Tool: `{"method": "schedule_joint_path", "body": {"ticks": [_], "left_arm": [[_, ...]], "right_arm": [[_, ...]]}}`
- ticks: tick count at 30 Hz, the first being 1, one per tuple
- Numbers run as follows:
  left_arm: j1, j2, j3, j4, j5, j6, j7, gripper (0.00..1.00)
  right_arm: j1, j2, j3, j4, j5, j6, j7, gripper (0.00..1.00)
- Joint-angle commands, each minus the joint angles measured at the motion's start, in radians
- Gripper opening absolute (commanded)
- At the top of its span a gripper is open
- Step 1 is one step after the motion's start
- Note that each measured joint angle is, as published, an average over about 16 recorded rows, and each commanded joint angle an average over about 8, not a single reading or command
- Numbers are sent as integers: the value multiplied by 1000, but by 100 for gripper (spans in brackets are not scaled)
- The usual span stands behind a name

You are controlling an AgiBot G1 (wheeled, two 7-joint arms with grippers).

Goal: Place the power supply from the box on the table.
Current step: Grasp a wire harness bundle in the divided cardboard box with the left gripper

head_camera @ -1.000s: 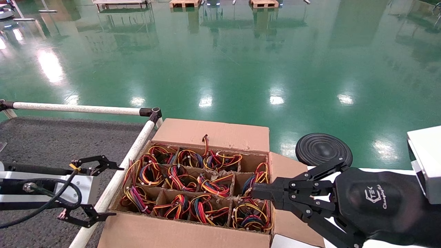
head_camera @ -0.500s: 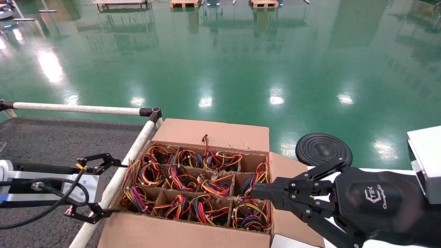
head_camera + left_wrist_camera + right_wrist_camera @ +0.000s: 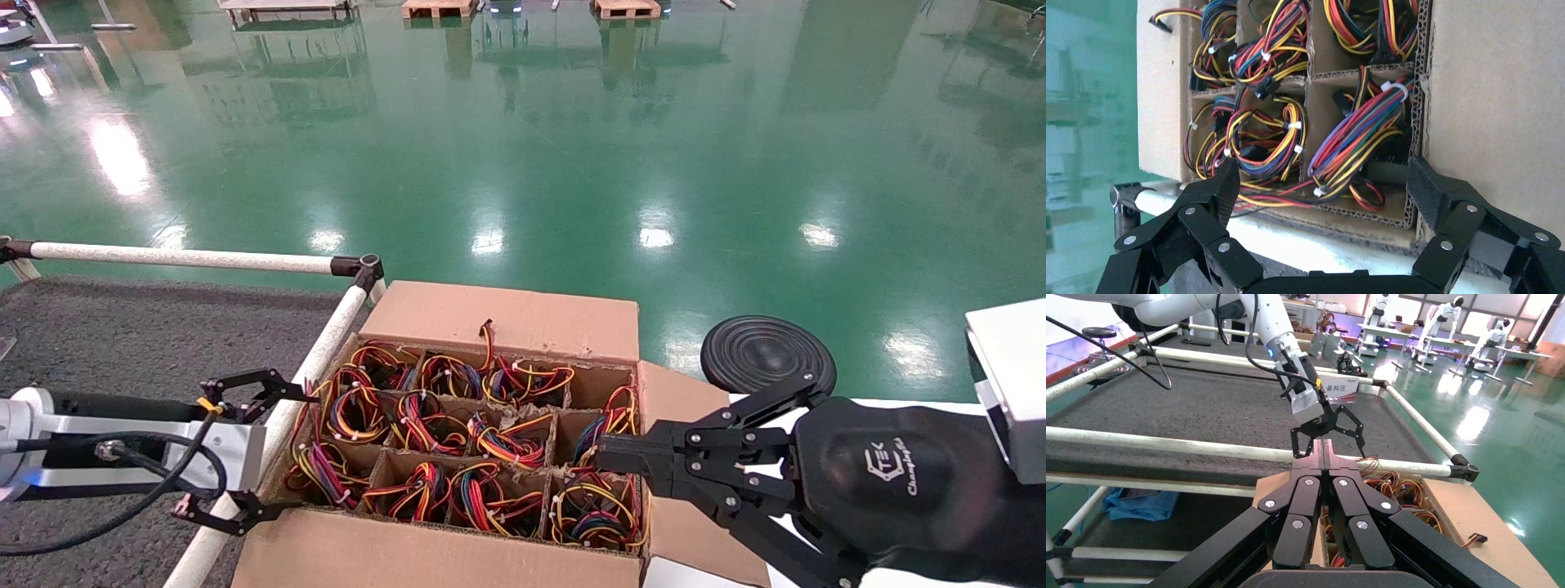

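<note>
The box (image 3: 507,314) is a brown carton with a divider grid, and every cell I can see holds a power supply. Only their coiled coloured wires and black connectors (image 3: 323,474) show; the metal bodies are hidden. My left gripper (image 3: 304,451) is open. It reaches across the white rail (image 3: 323,347) from the dark grey table (image 3: 122,335), with its tips at the box's left wall. In the left wrist view the left gripper (image 3: 1322,184) frames a purple-red wire bundle (image 3: 1358,141) in the nearest cell, and nothing lies between its fingers. My right gripper (image 3: 601,453) is shut and empty over the box's right side.
A black round disc (image 3: 768,355) and a white block (image 3: 1009,376) stand to the right of the box. Seen from the right wrist, the felt table (image 3: 1199,410) has white pipe rails around it and a blue cloth (image 3: 1138,502) beneath it. Green floor lies beyond.
My left gripper has moved only slightly right at the rail, and its tips are still by the box's left edge. The right arm has not moved.
</note>
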Motion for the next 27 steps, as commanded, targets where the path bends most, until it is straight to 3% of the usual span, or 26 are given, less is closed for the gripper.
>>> {"method": "schedule_joint_path", "body": {"ticks": [1,4,12,13,27], "left_arm": [[3,3,0,-1,-2,-3,4,100],[7,7,-1,-1,-4,-7,10,97],[20,18,0,-4,-8,-18,27,3],[22,19,1,-5,-9,-19,28,0],[39,15,-1,-9,-23,-23,32,0]], "right_arm": [[0,0,0,0,0,0,0,0],[0,0,0,0,0,0,0,0],[0,0,0,0,0,0,0,0],[0,0,0,0,0,0,0,0],[0,0,0,0,0,0,0,0]]}}
